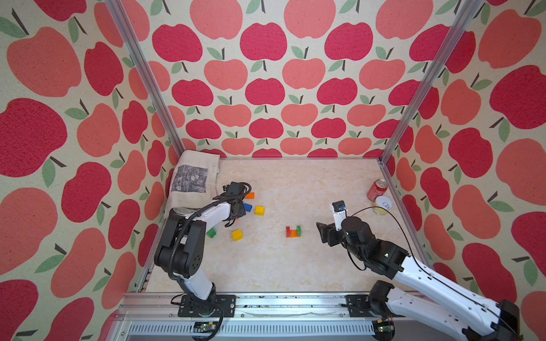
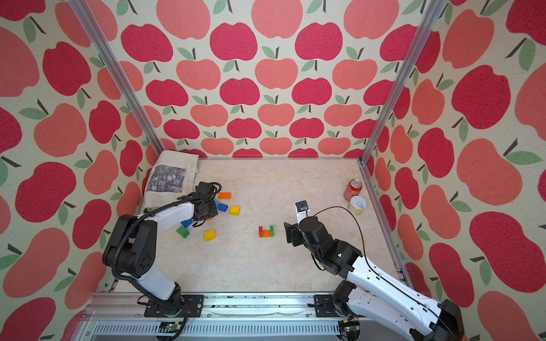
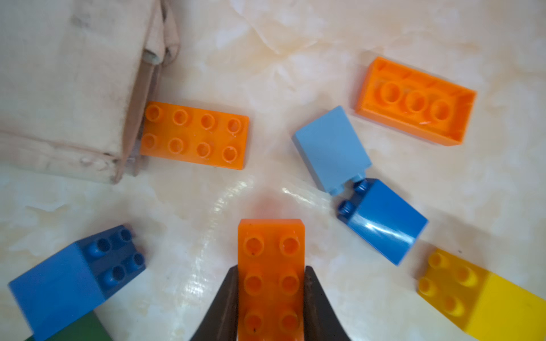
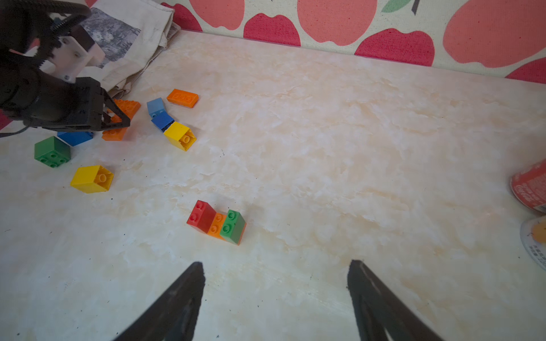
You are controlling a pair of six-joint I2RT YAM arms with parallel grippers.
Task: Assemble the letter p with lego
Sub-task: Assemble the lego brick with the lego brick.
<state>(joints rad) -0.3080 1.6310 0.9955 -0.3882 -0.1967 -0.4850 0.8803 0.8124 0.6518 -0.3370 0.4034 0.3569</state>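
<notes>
The left tool (image 3: 271, 268) reaches low and pinches a long orange studded plastic brick (image 3: 271, 251); the right tool (image 4: 276, 262) hovers spread above the pale marbled table (image 4: 354, 133), apple-printed walls (image 1: 266, 88) around

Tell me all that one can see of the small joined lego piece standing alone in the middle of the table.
The joined lego piece is glossy plastic: a long orange brick as base, a red brick on one end, a green one on the other, an open gap between. It stands upright, studs up, alone on the marbled table; nothing else touches it.
</notes>
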